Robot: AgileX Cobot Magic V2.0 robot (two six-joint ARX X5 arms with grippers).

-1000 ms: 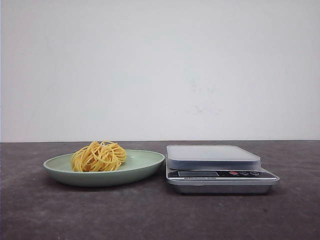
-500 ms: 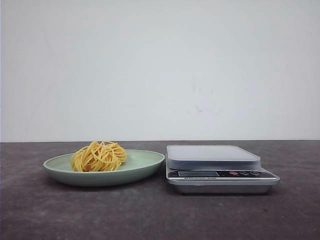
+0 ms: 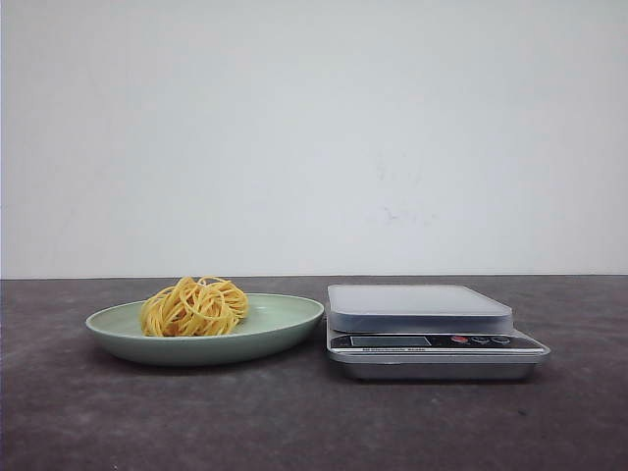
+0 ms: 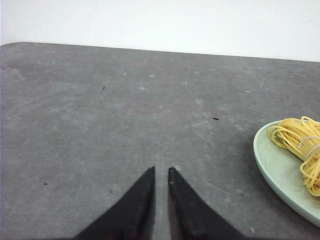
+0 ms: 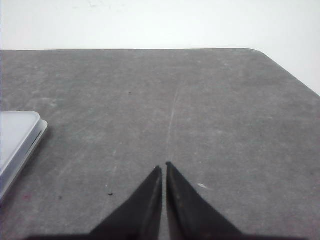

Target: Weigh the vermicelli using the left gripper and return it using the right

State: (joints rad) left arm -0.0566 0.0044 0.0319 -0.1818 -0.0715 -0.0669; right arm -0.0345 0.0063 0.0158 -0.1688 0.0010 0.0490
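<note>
The vermicelli (image 3: 193,307), a round nest of yellow strands, lies on the left part of a pale green plate (image 3: 285,322). It also shows in the left wrist view (image 4: 300,147) on the plate's rim (image 4: 272,170). My left gripper (image 4: 161,171) is shut and empty over bare table, well to the left of the plate. My right gripper (image 5: 164,166) is shut and empty over bare table, to the right of the scale (image 5: 15,140). Neither gripper shows in the front view.
A silver kitchen scale (image 3: 422,329) with a flat grey platform stands just right of the plate. The dark grey table (image 3: 314,422) ends at a white wall behind. Its rounded far corners show in both wrist views.
</note>
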